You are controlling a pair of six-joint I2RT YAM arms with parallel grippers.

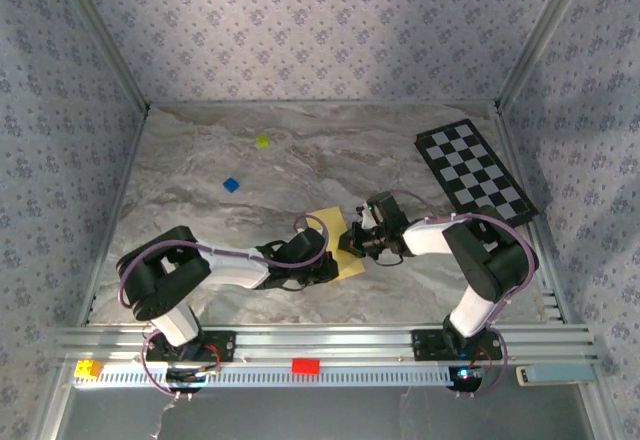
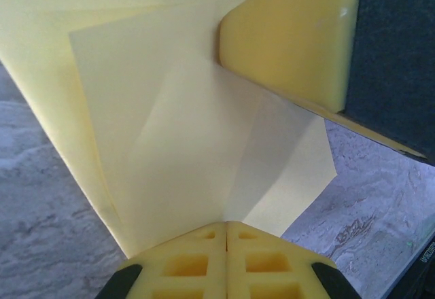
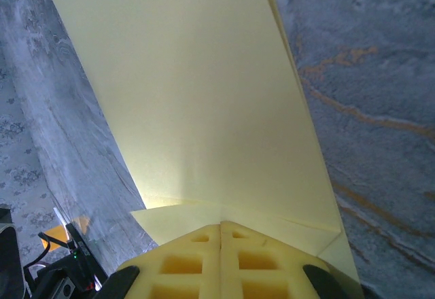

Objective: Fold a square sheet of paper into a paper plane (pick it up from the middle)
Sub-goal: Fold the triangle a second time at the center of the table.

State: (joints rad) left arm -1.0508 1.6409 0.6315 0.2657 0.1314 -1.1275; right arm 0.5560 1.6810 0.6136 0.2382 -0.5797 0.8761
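Between the two arms, toward the table's front: the sheet of paper (image 1: 328, 223) is sitting partly folded, with both grippers closing in on it from opposite sides.
Sheet of paper: in the left wrist view the sheet (image 2: 183, 143) is showing several overlapping layers and slanting creases, its edges spreading up and away from the fingers. In the right wrist view it (image 3: 190, 95) is stretching away as one broad smooth panel, with a small folded flap lying just above the fingertips.
Left gripper: the left gripper (image 1: 332, 252) is reaching in from the left. Its yellow fingers (image 2: 197, 261) are pressing flat together, with the paper's lower edge pinched between them.
Right gripper: the right gripper (image 1: 352, 243) is coming in from the right, just beside the left one. Its jaws (image 3: 221, 225) are clamping tight on the paper's near edge. One of its yellow pads (image 2: 292, 34) is showing in the left wrist view, pressing against the sheet's upper right.
Contact with the table: the marbled table (image 1: 200, 160) is showing beneath the paper in both wrist views; I cannot tell whether any corner is touching it.
Checkered board: the board (image 1: 475, 170) is lying at the far right, well apart from the paper.
Small blocks: a yellow-green block (image 1: 262, 141) and a blue block (image 1: 231, 185) are sitting on the far left part of the table, away from both grippers.
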